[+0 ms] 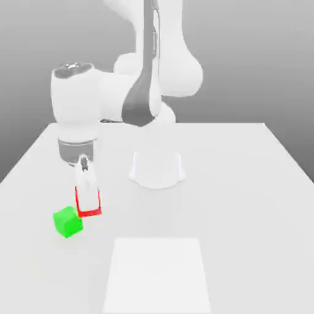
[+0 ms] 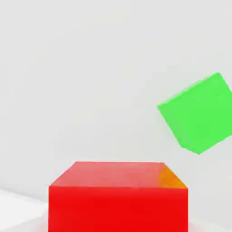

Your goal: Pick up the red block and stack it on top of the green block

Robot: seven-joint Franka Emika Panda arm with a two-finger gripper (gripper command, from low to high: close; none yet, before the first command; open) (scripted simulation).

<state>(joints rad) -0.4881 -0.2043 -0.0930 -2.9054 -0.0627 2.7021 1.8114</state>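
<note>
Just beside the small matte bright-green cube (image 1: 67,221), toward the exterior view's right, the hand (image 1: 88,205) stands closed on the small matte bright-red cube (image 1: 89,207); stacking requires shifting leftward above it.

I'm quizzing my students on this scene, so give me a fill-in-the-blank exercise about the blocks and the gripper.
1. The gripper is shut on the ____ block.
2. In the exterior view, the green block sits to the ____ of the red block.
3. The green block rests on the white ____.
4. The red block is not yet ____ on the green block.

Missing words: red; left; table; stacked
</note>
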